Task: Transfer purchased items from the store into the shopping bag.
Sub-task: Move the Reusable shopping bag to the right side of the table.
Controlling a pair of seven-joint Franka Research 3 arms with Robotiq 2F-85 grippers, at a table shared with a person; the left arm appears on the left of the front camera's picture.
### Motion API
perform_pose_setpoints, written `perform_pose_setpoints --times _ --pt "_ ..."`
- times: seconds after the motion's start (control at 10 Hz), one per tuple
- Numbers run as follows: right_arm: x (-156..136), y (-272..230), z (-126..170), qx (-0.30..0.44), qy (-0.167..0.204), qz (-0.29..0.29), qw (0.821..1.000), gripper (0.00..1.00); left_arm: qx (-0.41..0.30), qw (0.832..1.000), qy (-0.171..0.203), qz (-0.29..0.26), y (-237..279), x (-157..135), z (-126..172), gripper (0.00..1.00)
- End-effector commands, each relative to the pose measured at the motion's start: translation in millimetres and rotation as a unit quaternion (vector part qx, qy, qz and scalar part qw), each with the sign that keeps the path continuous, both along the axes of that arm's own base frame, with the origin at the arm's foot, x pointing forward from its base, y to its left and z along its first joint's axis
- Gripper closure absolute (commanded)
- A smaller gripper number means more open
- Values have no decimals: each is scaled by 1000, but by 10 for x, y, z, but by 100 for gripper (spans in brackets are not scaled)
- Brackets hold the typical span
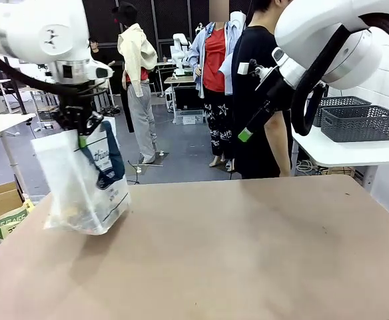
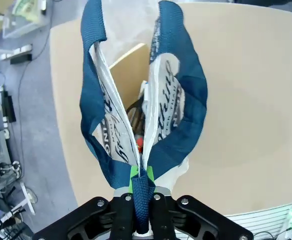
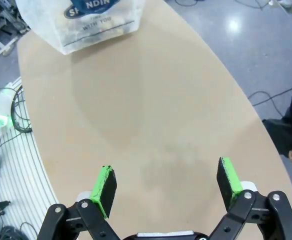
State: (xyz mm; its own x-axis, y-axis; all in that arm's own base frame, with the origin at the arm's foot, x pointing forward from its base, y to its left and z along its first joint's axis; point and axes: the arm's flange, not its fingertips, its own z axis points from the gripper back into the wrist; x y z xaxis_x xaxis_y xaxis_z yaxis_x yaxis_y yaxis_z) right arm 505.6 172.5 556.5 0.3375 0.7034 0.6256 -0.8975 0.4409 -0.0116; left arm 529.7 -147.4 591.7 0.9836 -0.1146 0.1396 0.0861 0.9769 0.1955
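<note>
Left gripper (image 2: 142,187): clamped tight on navy strap handles (image 2: 188,95), nothing else held.
Shopping bag (image 1: 81,180): hangs from that grip at table's (image 1: 248,253) left edge, base touching top; brown pad (image 2: 128,75) and other goods inside.
Right gripper (image 3: 166,186): wide open, empty, above bare table.
Risk: straps slipping through pads, or bag tipping off edge.

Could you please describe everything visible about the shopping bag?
The shopping bag is a translucent whitish plastic tote with navy strap handles and a navy oval logo with white lettering. The left end effector is shut on the gathered handles, holding it upright at the table's left edge, its base on or just above the surface. A brown pad and other goods lie inside.
</note>
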Motion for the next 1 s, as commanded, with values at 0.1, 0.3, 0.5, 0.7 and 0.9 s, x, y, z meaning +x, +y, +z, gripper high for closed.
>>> perform_pose_setpoints --times 0.1,0.3,0.5,0.7,0.9 --pt "-11 1 14 -8 3 -4 1000 0 24 998 -39 36 386 -411 -81 100" --pt "-11 1 14 -8 3 -4 1000 0 37 996 -54 62 659 -586 -188 100" --pt "-11 1 14 -8 3 -4 1000 0 36 992 -81 85 896 -706 -268 100" --pt "-11 1 14 -8 3 -4 1000 0 64 988 -102 95 1087 -769 -331 100" --pt "-11 1 14 -8 3 -4 1000 0 69 986 -107 112 1235 -843 -492 100"
